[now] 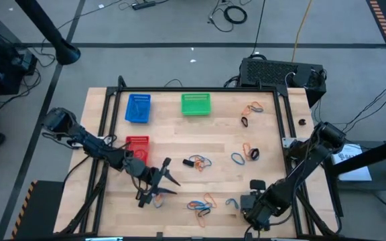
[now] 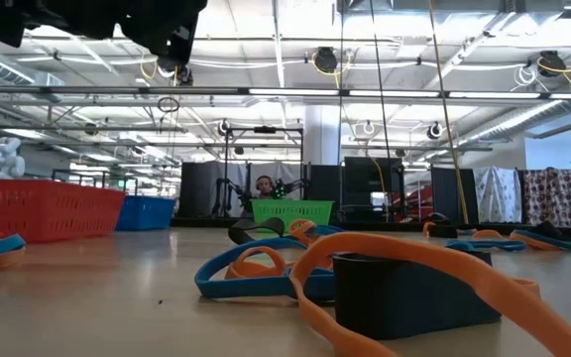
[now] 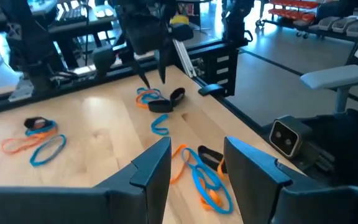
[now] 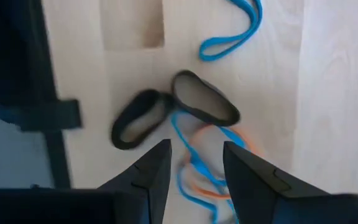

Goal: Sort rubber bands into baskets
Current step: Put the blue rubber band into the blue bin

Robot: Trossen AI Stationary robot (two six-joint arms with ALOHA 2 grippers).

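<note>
the right tool (image 4: 194, 163) hangs close over a knot of rubber bands (image 4: 191, 124) at the near edge of the table (image 1: 179, 144), fingers parted and holding nothing. under it two black loops lie touching, with a blue and an orange one tangled beneath them. the likely slip here is a pinch that lifts several colours at once, so a mixed clump would go into one basket; a thin loop could also snap off a finger and skip over the table edge, which is close.

the left tool (image 1: 158, 184) sits near the front of the table, just on the near side of the red basket (image 1: 137, 146), its fingers apart and empty. a blue and orange cluster (image 3: 204, 177) lies just ahead of it, the same tangle risk. both arms work the near edge, and reaching toward one another they could clash.

farther from the red basket, more loops are scattered mid-table (image 1: 198, 162) and toward the right rail (image 1: 246, 153). the blue basket (image 1: 138, 108) and green basket (image 1: 196, 104) stand at the far side, so every carry crosses loose bands that a trailing loop could drag. beyond the table, a black box (image 1: 273, 72) with cables sits behind the far rail.
</note>
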